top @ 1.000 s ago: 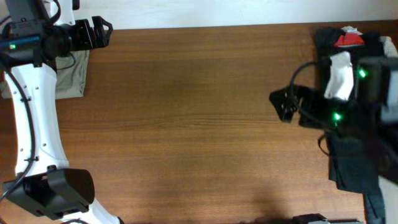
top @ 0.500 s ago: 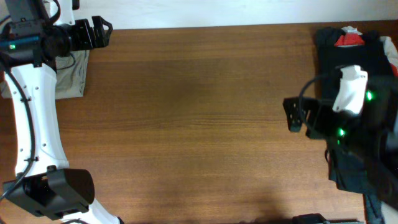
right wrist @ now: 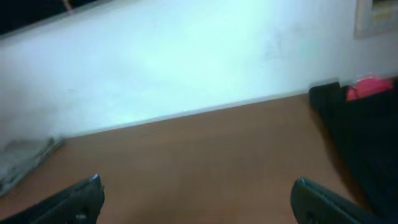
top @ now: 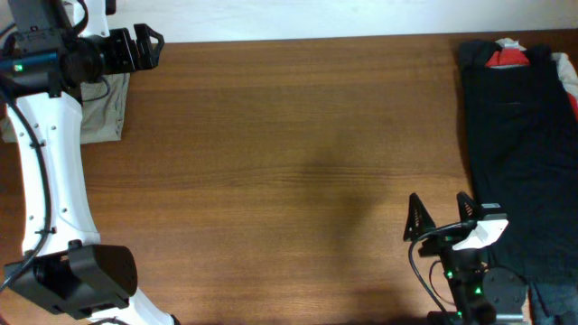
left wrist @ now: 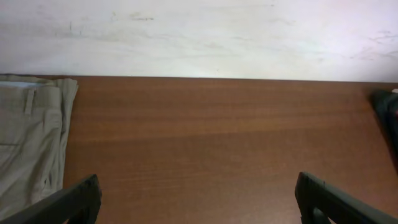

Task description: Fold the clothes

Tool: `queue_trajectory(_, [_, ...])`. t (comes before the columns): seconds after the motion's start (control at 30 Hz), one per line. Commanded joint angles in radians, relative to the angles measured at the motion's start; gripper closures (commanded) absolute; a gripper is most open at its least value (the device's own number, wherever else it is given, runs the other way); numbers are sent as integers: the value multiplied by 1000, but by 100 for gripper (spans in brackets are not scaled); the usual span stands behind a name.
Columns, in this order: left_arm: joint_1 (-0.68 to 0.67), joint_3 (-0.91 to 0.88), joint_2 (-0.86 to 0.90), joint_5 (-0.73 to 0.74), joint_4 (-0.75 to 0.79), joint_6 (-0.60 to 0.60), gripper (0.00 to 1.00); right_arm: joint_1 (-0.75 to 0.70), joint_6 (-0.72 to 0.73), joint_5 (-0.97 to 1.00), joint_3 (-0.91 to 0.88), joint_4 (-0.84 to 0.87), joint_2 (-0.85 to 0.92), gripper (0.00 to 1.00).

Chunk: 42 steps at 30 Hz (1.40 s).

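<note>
Brown wooden table (top: 271,162) against a plain white wall (left wrist: 199,31)

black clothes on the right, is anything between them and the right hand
Nothing visible does. The open right hand sits just beside the left edge of the black clothes, no object between them.

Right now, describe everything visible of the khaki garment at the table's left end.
The khaki garment looks like cotton trousers, folded flat, with stitched seams and a band along its far end. It lies on the wooden table at its left corner by the white wall. From overhead the left arm hides part of it.
</note>
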Motion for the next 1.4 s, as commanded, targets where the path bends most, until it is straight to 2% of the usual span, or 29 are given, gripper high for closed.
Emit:
queue_trajectory(0.0, [-4,2,-13,11,1,-6,1,-3,50,-9,-100,127,-46,1])
queue_trajectory(0.07, [-4,2,-13,11,1,-6,1,13,61,-8,-159,233,-58,1])
queue_trajectory(0.2, [-4,2,-13,11,1,-6,1,34,60,31,-221,339,-58,1])
queue_trajectory(0.47, [-4,2,-13,11,1,-6,1,34,57,51,-221,122,-58,1])
queue_trajectory(1.3, [-6,2,-23,10,0,-5,1,34,56,52,-221,125,-57,1])
queue_trajectory(1.37, [-8,2,-51,-56,-10,-2,1,34,56,52,-221,125,-57,1])
